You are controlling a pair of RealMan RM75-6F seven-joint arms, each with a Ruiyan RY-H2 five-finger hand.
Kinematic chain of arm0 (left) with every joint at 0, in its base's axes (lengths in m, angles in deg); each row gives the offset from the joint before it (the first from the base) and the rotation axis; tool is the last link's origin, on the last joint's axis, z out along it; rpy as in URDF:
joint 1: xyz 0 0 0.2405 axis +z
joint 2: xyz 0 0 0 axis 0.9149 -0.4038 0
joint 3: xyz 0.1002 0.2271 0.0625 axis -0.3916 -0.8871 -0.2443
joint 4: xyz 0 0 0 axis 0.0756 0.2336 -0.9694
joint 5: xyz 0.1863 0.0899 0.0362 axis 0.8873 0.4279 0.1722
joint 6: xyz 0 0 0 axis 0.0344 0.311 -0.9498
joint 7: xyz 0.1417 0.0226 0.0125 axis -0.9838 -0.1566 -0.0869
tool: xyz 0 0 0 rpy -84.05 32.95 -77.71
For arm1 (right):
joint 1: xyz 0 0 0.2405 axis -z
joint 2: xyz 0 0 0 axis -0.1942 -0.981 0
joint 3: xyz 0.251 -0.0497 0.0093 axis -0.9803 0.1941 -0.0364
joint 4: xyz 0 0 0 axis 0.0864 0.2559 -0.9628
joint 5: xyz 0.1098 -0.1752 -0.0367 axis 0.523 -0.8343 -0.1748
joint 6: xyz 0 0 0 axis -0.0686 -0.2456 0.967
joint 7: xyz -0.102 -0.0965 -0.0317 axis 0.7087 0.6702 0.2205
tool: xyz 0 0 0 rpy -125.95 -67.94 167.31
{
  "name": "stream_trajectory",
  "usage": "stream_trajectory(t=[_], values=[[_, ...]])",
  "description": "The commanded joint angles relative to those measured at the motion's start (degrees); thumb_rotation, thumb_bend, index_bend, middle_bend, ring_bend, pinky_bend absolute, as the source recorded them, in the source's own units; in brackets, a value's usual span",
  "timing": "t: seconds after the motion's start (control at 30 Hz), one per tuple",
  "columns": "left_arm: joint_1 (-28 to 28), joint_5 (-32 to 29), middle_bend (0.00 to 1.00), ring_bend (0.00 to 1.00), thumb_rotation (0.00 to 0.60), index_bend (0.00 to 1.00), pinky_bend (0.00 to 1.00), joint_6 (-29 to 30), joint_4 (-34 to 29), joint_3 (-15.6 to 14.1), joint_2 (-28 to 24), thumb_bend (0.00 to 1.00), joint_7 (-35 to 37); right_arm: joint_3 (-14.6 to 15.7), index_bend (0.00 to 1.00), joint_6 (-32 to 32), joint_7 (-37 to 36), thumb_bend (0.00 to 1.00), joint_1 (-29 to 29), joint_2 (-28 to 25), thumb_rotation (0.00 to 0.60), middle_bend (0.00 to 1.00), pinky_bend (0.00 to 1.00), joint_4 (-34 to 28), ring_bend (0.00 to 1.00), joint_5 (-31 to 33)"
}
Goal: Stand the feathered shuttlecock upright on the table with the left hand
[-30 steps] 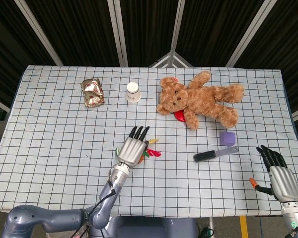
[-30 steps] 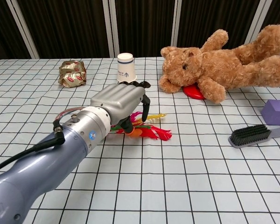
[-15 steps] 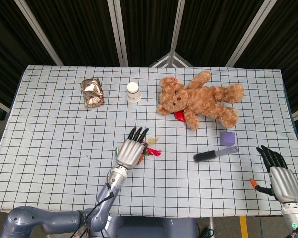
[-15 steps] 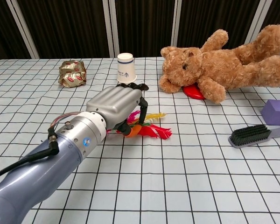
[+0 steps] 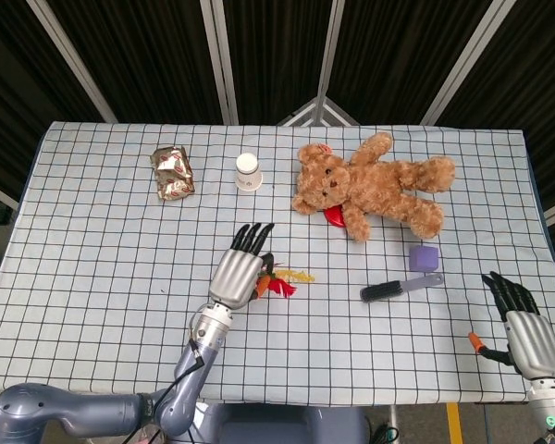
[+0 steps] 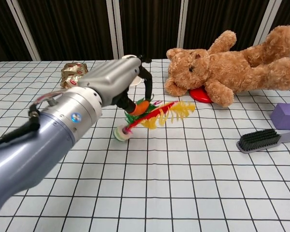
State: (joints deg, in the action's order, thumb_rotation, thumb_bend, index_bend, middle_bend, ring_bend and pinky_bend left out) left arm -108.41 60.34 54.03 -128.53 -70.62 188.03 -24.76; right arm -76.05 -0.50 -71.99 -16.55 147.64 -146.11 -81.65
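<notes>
Head view looks steeply down; chest view low, close, sharing the table (image 5: 92,277).

The left hand (image 6: 117,83) is holding the shuttlecock (image 6: 150,116) above the checked table (image 6: 183,183), pinching it by the feathers. The shuttlecock is lying tilted, its pale base (image 6: 120,134) pointing down toward the near left and its red, green and yellow feathers fanning up to the right. Whether the base is touching the cloth cannot be told. Behind the hand a foil bag (image 6: 70,71) is peeking out. To the right a teddy bear (image 6: 232,65) is lying over a red thing (image 6: 199,95). A brush (image 6: 259,139) and a purple block (image 6: 285,116) are sitting at the right edge.
</notes>
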Motion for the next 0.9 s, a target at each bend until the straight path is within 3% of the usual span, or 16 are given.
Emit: stream_trajectory(t=[0.03, 0.3, 0.9], values=[[2.4, 1.4, 0.04, 0.00, 0.600, 0.59, 0.00, 2.9, -5.6, 0.9, -4.5, 0.67, 2.1, 0.0, 0.00, 0.0, 0.1, 0.34, 0.0, 0.0, 0.600, 0.00, 0.00, -0.1, 0.00, 0.0], [5.2, -0.3, 0.04, 0.00, 0.600, 0.59, 0.00, 3.0, -9.4, 0.3, -10.6, 0.66, 4.7, 0.1, 0.00, 0.3, 1.1, 0.34, -0.1, 0.2, 0.600, 0.00, 0.00, -0.5, 0.00, 0.0], [6.0, -1.1, 0.04, 0.00, 0.600, 0.59, 0.00, 3.1, -7.6, -2.7, -10.3, 0.66, 6.9, 0.1, 0.00, 1.0, 0.9, 0.34, -0.4, 0.2, 0.600, 0.00, 0.00, -0.4, 0.00, 0.2]])
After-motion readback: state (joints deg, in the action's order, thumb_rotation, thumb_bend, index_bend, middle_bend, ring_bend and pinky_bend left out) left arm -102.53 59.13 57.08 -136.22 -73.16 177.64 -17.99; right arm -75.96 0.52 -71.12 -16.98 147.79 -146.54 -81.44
